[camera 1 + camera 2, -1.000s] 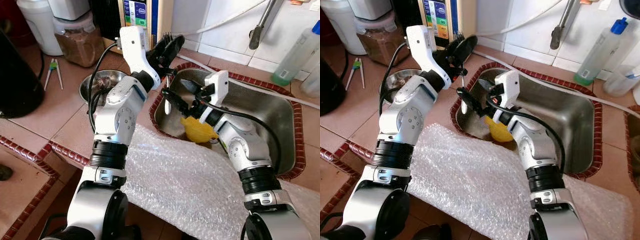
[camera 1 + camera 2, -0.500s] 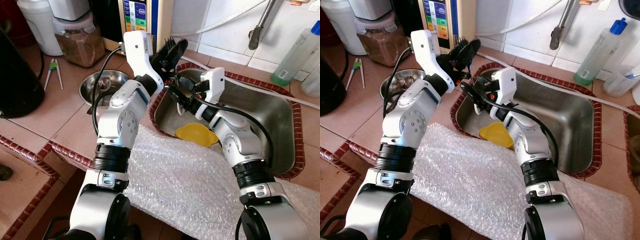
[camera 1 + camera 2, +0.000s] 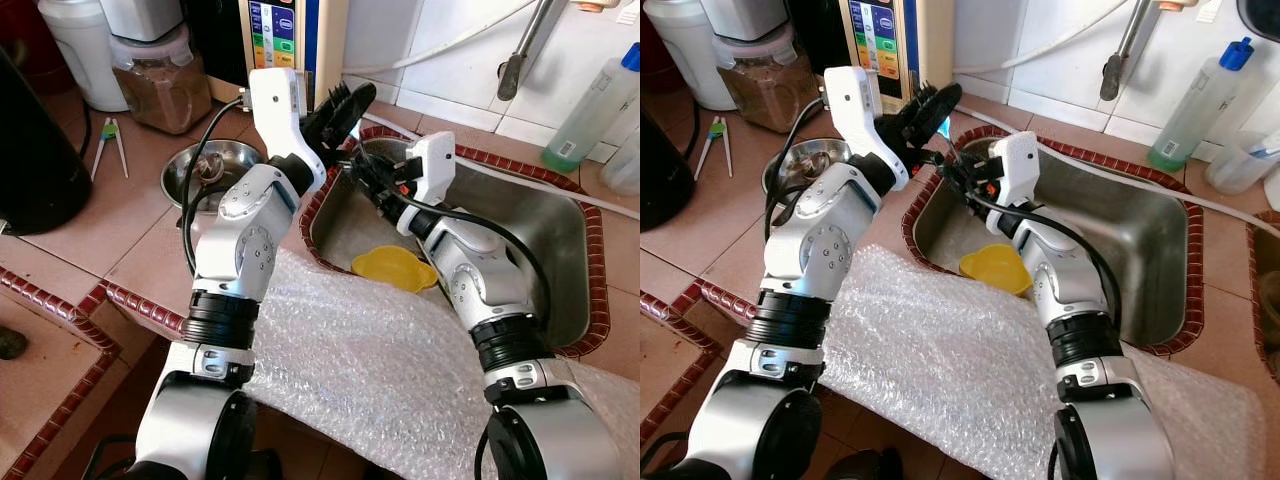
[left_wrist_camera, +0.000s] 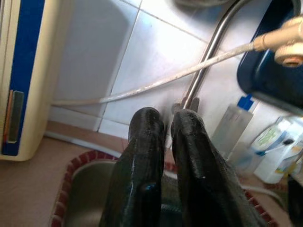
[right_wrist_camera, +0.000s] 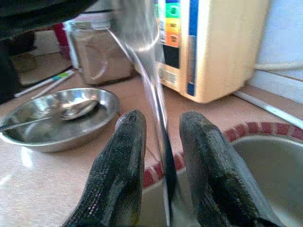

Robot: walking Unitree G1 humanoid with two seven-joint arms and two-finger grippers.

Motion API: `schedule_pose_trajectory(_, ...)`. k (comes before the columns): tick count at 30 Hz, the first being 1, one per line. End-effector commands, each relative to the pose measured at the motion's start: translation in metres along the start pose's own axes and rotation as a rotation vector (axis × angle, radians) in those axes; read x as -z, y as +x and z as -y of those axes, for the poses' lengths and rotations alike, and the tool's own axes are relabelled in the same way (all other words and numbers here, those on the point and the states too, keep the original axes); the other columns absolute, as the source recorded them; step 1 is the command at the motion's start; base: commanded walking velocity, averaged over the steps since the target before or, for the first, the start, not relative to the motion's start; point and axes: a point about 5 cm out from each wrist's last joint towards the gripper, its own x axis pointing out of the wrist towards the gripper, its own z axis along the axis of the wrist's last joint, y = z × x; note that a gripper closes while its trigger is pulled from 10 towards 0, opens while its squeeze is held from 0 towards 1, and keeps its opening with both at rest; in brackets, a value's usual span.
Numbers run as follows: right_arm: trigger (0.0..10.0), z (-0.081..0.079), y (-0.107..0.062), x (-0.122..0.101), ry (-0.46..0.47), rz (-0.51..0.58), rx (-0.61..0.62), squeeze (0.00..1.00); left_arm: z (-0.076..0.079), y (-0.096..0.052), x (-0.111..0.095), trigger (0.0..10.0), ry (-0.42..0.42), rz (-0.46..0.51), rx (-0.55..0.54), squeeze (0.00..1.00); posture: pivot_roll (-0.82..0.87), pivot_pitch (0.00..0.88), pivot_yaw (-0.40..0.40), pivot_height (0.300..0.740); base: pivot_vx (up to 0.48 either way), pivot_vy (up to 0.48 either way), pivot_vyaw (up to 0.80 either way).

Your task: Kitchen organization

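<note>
My right gripper (image 3: 368, 172) is raised over the left rim of the steel sink (image 3: 560, 225). It is open around a thin shiny metal utensil (image 5: 158, 109), whose handle runs between the fingers (image 5: 118, 165). My left gripper (image 3: 340, 103) hovers just above and to the left of it, its fingers (image 4: 144, 156) pressed close with a fork held between them. The utensil's upper end reaches up near the left gripper. A yellow bowl (image 3: 393, 268) lies on the sink floor below the right arm.
On the counter left of the sink sits a steel bowl (image 3: 205, 165) holding a spoon. Bubble wrap (image 3: 380, 370) covers the front counter. Chopsticks (image 3: 108, 140), a brown jar (image 3: 155, 75), a beige appliance (image 3: 290, 30), a tap (image 3: 525, 45) and a bottle (image 3: 600, 105) line the back.
My right gripper is still just below the left gripper, open around the utensil. The yellow bowl now lies flat and uncovered. The left arm has barely moved.
</note>
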Motion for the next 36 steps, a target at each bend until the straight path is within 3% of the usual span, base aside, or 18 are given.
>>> schedule_pose_trajectory(1,0.0,0.006,-0.001,-0.002,-0.016,-0.004,0.018,0.0,0.003,-0.001,0.001,9.8,0.045,-0.003,0.015,0.0,0.04,0.131,-0.03,0.74,0.0,0.0,0.0)
schedule_pose_trajectory(15,0.0,0.006,0.0,0.006,-0.017,-0.034,0.056,0.0,0.004,-0.006,0.009,10.0,0.057,-0.03,0.013,0.0,0.04,0.135,-0.025,0.74,0.0,0.0,0.0)
schedule_pose_trajectory(16,0.0,0.006,0.0,0.006,-0.017,-0.035,0.057,0.0,0.004,-0.006,0.009,10.0,0.056,-0.03,0.012,0.11,0.04,0.134,-0.025,0.74,0.0,0.0,0.0)
schedule_pose_trajectory(17,0.0,0.006,0.0,0.006,-0.017,-0.037,0.059,0.0,0.004,-0.006,0.009,10.0,0.057,-0.031,0.012,0.4,0.04,0.134,-0.025,0.74,0.0,0.0,0.0)
schedule_pose_trajectory(18,0.0,0.007,0.0,0.007,-0.018,-0.042,0.064,0.0,0.003,-0.007,0.01,10.0,0.061,-0.034,0.008,0.5,0.04,0.135,-0.024,0.74,0.0,0.0,0.0)
schedule_pose_trajectory(20,0.0,0.007,-0.001,0.008,-0.019,-0.047,0.069,0.0,0.002,-0.008,0.01,10.0,0.063,-0.038,0.004,0.52,0.04,0.135,-0.024,0.74,0.0,0.0,0.0)
schedule_pose_trajectory(21,0.0,0.008,-0.001,0.009,-0.021,-0.051,0.074,0.0,0.0,-0.01,0.011,10.0,0.066,-0.044,-0.002,0.63,0.04,0.136,-0.024,0.74,0.0,0.0,0.0)
schedule_pose_trajectory(22,0.0,0.008,-0.001,0.009,-0.021,-0.051,0.074,0.0,0.0,-0.01,0.011,10.0,0.066,-0.044,-0.002,0.63,0.04,0.136,-0.024,0.74,0.0,0.0,0.0)
schedule_pose_trajectory(23,0.0,0.01,-0.003,0.011,-0.024,-0.067,0.093,0.0,-0.006,-0.016,0.014,10.0,0.068,-0.066,-0.021,1.0,0.04,0.14,-0.023,0.74,0.0,0.0,0.0)
schedule_pose_trajectory(27,0.0,0.016,-0.007,0.019,-0.03,-0.106,0.134,0.0,-0.021,-0.028,0.019,10.0,0.073,-0.096,-0.091,1.0,0.05,0.142,-0.025,0.74,0.0,0.0,0.0)
schedule_pose_trajectory(28,2.6,0.016,-0.008,0.021,-0.029,-0.115,0.14,0.0,-0.025,-0.03,0.02,10.0,0.073,-0.098,-0.114,1.0,0.05,0.142,-0.026,0.74,0.0,0.0,0.0)
schedule_pose_trajectory(29,2.6,0.017,-0.009,0.022,-0.028,-0.12,0.144,0.0,-0.027,-0.031,0.02,10.0,0.074,-0.098,-0.129,1.0,0.05,0.142,-0.027,0.74,0.0,0.0,0.0)
schedule_pose_trajectory(30,10.0,0.018,-0.011,0.024,-0.034,-0.133,0.158,1.0,-0.032,-0.034,0.02,10.0,0.078,-0.108,-0.156,1.0,0.04,0.142,-0.029,0.74,0.0,0.0,0.0)
schedule_pose_trajectory(36,10.0,0.017,-0.013,0.027,-0.051,-0.146,0.155,1.0,-0.042,-0.043,0.025,10.0,0.066,-0.134,-0.204,1.0,0.02,0.145,-0.024,0.74,0.0,0.0,0.0)
